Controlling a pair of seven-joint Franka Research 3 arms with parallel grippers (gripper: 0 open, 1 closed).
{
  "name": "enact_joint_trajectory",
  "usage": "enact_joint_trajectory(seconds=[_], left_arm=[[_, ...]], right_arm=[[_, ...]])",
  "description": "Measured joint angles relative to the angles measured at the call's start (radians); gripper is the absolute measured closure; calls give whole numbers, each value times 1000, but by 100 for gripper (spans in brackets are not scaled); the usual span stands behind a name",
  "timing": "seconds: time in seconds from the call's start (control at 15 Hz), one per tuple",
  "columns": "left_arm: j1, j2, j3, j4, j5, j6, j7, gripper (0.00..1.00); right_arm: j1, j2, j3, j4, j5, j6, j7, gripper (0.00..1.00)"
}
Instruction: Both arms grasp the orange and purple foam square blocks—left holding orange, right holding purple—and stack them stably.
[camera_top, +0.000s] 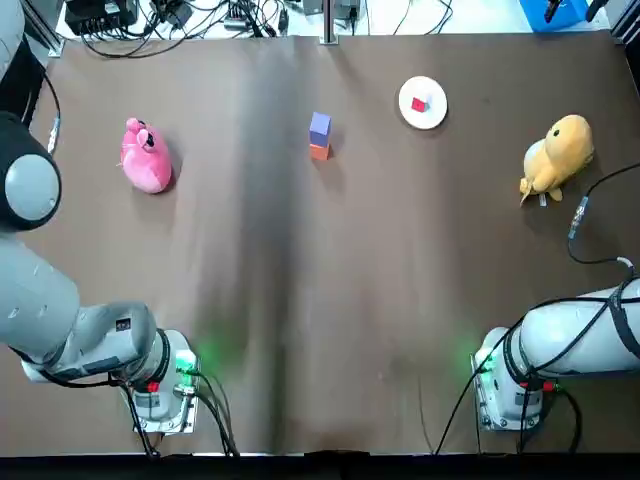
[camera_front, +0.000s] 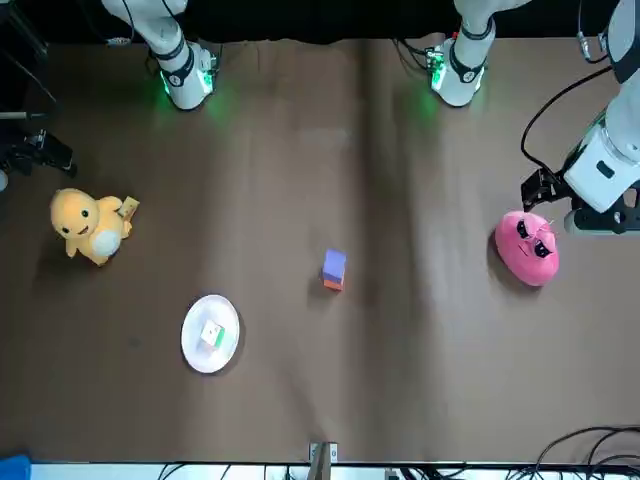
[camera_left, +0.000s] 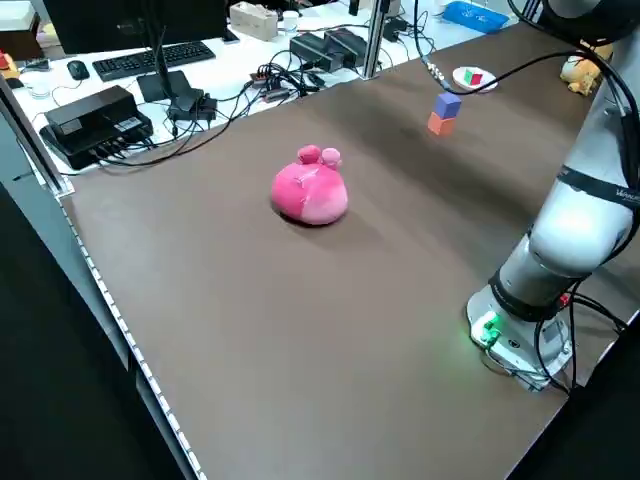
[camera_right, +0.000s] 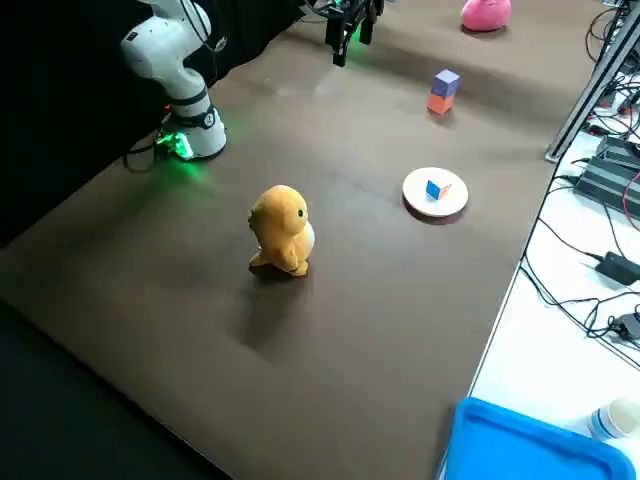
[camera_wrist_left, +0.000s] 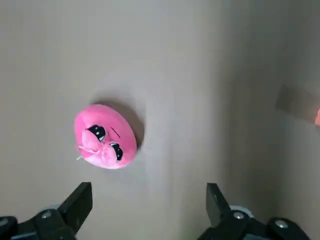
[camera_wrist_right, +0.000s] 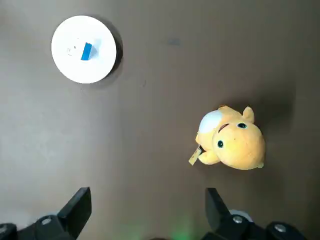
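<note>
Looks done: purple block (camera_top: 320, 127) flat on orange block (camera_top: 319, 152), far middle of tabletop (camera_top: 300, 300), so no tipping. Apart and empty, well away: left jaws, right jaws

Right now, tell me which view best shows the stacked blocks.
The right side view: the purple block sits on the orange block, seen side-on. Left side view shows them farther off; top and front look steeply down; wrist views show almost nothing.
</note>
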Motion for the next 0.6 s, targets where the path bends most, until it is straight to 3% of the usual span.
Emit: enact_joint_trajectory(seconds=[0.2, 0.47, 0.6], left_arm=[[-4, 0, 3, -3, -6, 0, -60, 0], [-99, 0, 119, -15, -36, 18, -73, 0], [-104, 0, 137, -15, -46, 23, -73, 0]], right_arm=[[0, 0, 1, 0, 6, 0, 0, 0], [-1, 0, 0, 0, 15, 1, 0, 0], [-1, 0, -1, 0, 16, 0, -43, 0]])
